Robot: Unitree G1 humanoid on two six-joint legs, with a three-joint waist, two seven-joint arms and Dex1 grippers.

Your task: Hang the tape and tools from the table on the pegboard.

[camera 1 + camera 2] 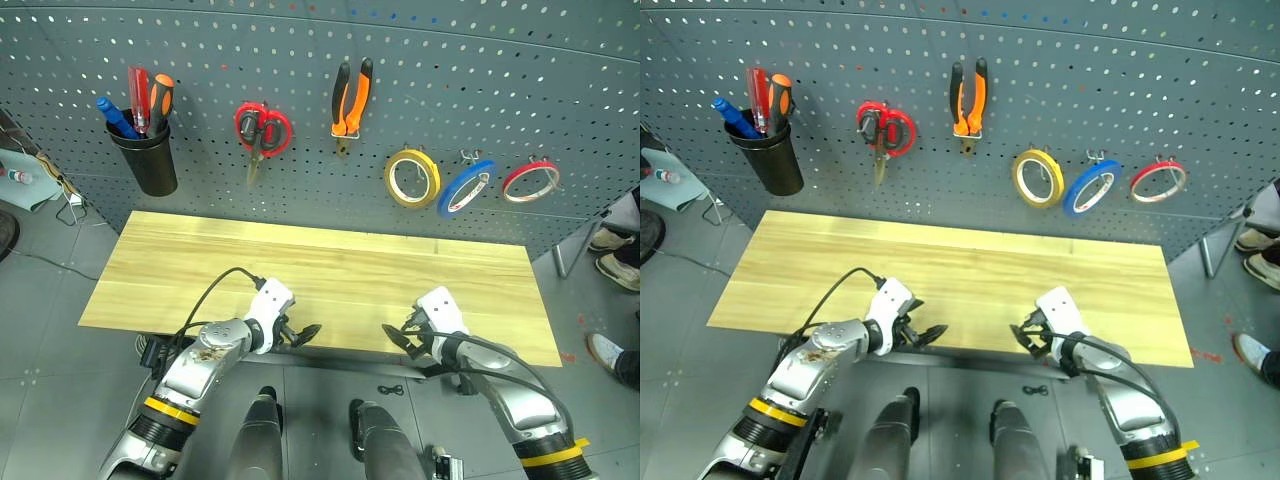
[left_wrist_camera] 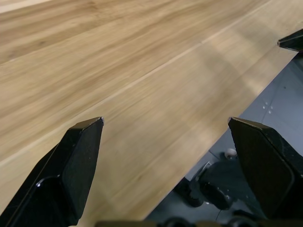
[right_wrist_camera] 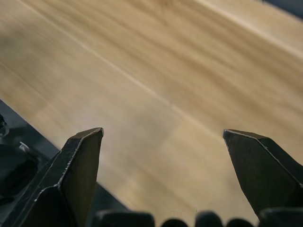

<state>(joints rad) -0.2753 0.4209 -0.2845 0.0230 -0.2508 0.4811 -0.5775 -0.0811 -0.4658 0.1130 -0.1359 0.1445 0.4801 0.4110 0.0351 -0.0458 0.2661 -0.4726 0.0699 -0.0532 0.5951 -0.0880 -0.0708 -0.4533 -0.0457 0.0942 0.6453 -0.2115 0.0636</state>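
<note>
On the dark grey pegboard [image 1: 480, 60] hang the orange-and-black pliers [image 1: 352, 97] and the yellowish tape ring [image 1: 412, 178]. A slim red-handled screwdriver [image 1: 138, 95] stands in a black cup [image 1: 146, 158] fixed to the board. The light wooden table [image 1: 330, 270] stretches below the board. My left gripper [image 1: 300, 335] is open at the table's front edge, left of centre, and in the left wrist view [image 2: 165, 123] wood and some of the floor beyond the edge lie between its fingers. My right gripper [image 1: 400, 335] is open at the same edge, right of centre, with wood between its fingers [image 3: 163, 132].
Red-handled scissors [image 1: 262, 130], a blue tape ring [image 1: 467, 187] and a red tape ring [image 1: 531, 180] hang on the board. The cup also holds an orange-and-black screwdriver [image 1: 160, 100] and a blue-handled tool [image 1: 115, 115]. A small black object [image 1: 390, 389] lies on the floor. A person's shoes [image 1: 618, 258] stand at the right.
</note>
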